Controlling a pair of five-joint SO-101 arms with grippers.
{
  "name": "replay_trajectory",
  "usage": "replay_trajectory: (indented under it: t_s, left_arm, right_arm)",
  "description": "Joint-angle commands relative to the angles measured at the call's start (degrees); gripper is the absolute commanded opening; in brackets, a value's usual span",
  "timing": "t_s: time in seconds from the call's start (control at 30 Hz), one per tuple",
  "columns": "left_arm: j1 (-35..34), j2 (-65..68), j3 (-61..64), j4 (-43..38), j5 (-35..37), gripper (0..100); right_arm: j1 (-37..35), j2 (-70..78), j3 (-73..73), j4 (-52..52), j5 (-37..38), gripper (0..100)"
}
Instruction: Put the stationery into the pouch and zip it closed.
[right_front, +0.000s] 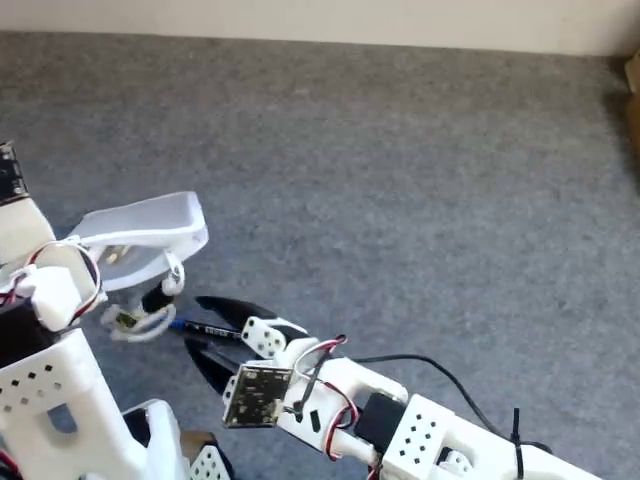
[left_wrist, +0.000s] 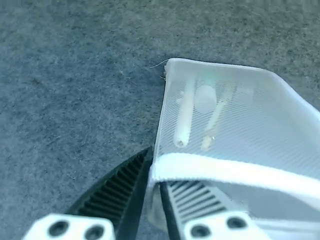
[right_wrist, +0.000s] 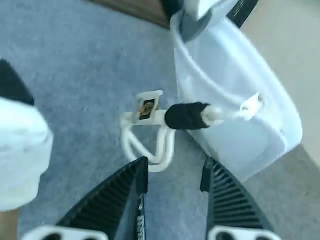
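Left gripper (left_wrist: 154, 171) is clamping the pouch (left_wrist: 240, 125) by its white top band; right gripper (right_wrist: 172, 167) is sitting spread, gripping nothing.

The pouch (right_front: 160, 225) is hanging lifted off the grey carpet (right_front: 400, 180) at the left side, with pale stick-shaped stationery (left_wrist: 182, 117) showing through the mesh. A white cord loop (right_wrist: 150, 145) with a small tag (right_wrist: 147, 106) and a black sleeve (right_wrist: 187, 116) is dangling from the pouch edge. It is sitting right ahead of the right gripper's gap. The right gripper (right_front: 197, 322) is pointing at the pouch from just beside it. The carpet is running open to the far side and right. A pale wall strip (right_front: 350, 20) is bounding the far edge, and a brown edge (right_front: 634, 100) is showing at far right.
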Motion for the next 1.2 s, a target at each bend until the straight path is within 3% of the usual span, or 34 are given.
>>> replay_trajectory:
  t_s: [0.0,0.23,0.6,1.17]
  left_arm:
    - [-3.8,-0.4,-0.8,-1.6,1.2,1]
    - [-9.9,-0.4,-0.9,-2.8,3.2,1]
    - [-10.3,-0.4,-0.4,-2.8,3.2,1]
    - [-10.3,-0.4,-0.3,-2.4,3.1,1]
  right_arm:
    - [-0.7,-1.7,-3.8,3.7,0.0,16.3]
    - [-0.7,5.4,-9.9,12.4,0.0,16.3]
    - [0.6,33.5,-28.4,26.9,-3.4,16.3]
    - [7.4,59.8,-42.1,28.4,-3.3,16.3]
